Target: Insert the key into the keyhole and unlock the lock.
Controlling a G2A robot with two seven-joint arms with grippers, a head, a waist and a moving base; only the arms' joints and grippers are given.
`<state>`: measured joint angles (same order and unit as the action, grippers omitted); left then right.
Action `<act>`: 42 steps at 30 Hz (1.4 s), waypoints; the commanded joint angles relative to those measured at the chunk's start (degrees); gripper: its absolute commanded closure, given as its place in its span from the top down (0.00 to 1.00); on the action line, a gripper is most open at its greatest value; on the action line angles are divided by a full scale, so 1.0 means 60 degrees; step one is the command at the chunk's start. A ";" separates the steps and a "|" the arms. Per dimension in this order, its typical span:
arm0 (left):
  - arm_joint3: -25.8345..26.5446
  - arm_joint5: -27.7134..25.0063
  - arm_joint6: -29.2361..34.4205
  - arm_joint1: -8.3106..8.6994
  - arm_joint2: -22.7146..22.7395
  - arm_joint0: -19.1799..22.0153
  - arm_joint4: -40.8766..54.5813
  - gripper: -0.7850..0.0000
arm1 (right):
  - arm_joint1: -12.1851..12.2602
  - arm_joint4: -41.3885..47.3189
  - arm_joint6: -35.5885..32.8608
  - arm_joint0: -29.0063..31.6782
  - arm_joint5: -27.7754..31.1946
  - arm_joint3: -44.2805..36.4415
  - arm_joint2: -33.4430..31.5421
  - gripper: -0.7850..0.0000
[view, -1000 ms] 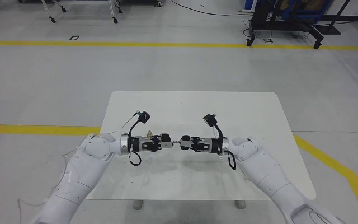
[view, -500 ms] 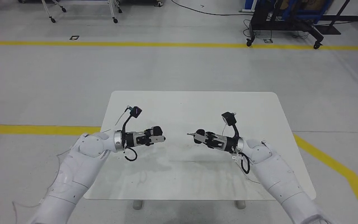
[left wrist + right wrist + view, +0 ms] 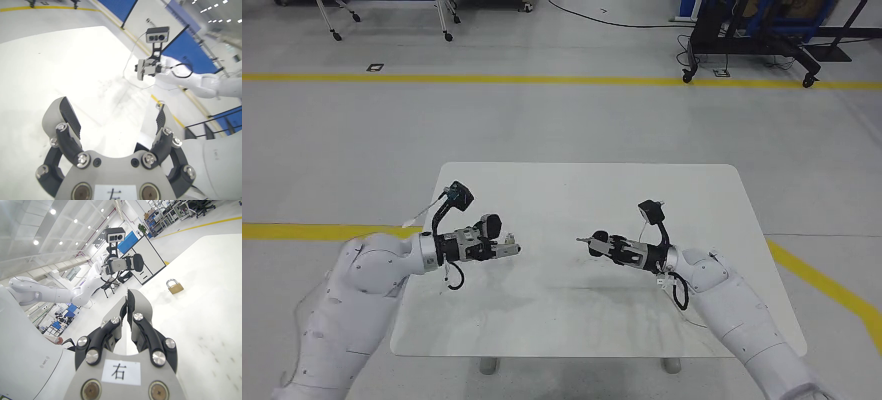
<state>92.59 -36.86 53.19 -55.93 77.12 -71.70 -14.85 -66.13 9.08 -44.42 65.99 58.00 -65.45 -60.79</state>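
On the white counter (image 3: pixel 592 190), the gold lock (image 3: pixel 174 286) lay flat, apart from the right tool (image 3: pixel 128 294). That tool's fingers were pressed together on the key (image 3: pixel 127 288), and just a thin tip poked out. The left tool (image 3: pixel 111 106) faced it across a gap, with its fingers wide apart.

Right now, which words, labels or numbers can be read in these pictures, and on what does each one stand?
"左": white label on the base of the left gripper.
"右": white label on the base of the right gripper.
"NFC": small mark on the white arm casing.
Print on the far wall: too blurred to read.
Padlock: too small to show any print.
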 commanded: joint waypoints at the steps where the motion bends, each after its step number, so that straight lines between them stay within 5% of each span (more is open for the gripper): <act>1: 0.0901 0.0205 0.0081 0.0120 0.0490 -0.0589 -0.1411 1.00 | 0.0000 0.0000 0.0000 0.0000 0.0000 0.0000 0.0000 0.00; 6: 0.1180 0.0805 -0.0261 0.0169 0.0384 -0.0858 -0.3818 1.00 | 0.0000 0.0000 0.0000 0.0000 0.0000 0.0000 0.0000 0.00; 11: 0.0224 0.1528 -0.0503 -0.0018 -0.0910 0.0007 -0.5289 1.00 | 0.0000 0.0000 0.0000 0.0000 0.0000 0.0000 0.0000 0.00; 15: -0.0630 0.1734 -0.0732 -0.0228 -0.1867 0.0761 -0.5543 0.71 | 0.0000 0.0000 0.0000 0.0000 0.0000 0.0000 0.0000 0.00; 20: -0.1474 0.1826 -0.0917 -0.0461 -0.2743 0.1525 -0.5761 0.52 | 0.0000 0.0000 0.0000 0.0000 0.0000 0.0000 0.0000 0.00; 33: -0.2844 0.2167 -0.1225 -0.0826 -0.3684 0.2465 -0.5819 0.31 | 0.0000 0.0000 0.0000 0.0000 0.0000 0.0000 0.0000 0.00; 36: -0.2919 0.2384 -0.1248 -0.0871 -0.3799 0.2551 -0.6028 0.00 | 0.0000 0.0000 0.0000 0.0000 0.0000 0.0000 0.0000 0.00; 42: -0.3054 0.2518 -0.1286 -0.0937 -0.3930 0.2681 -0.6227 0.00 | 0.0000 0.0000 0.0000 0.0000 0.0000 0.0000 0.0000 0.00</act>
<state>74.31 -21.83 45.51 -61.52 53.62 -55.69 -52.01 -66.13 9.08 -44.42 65.99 58.00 -65.45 -60.79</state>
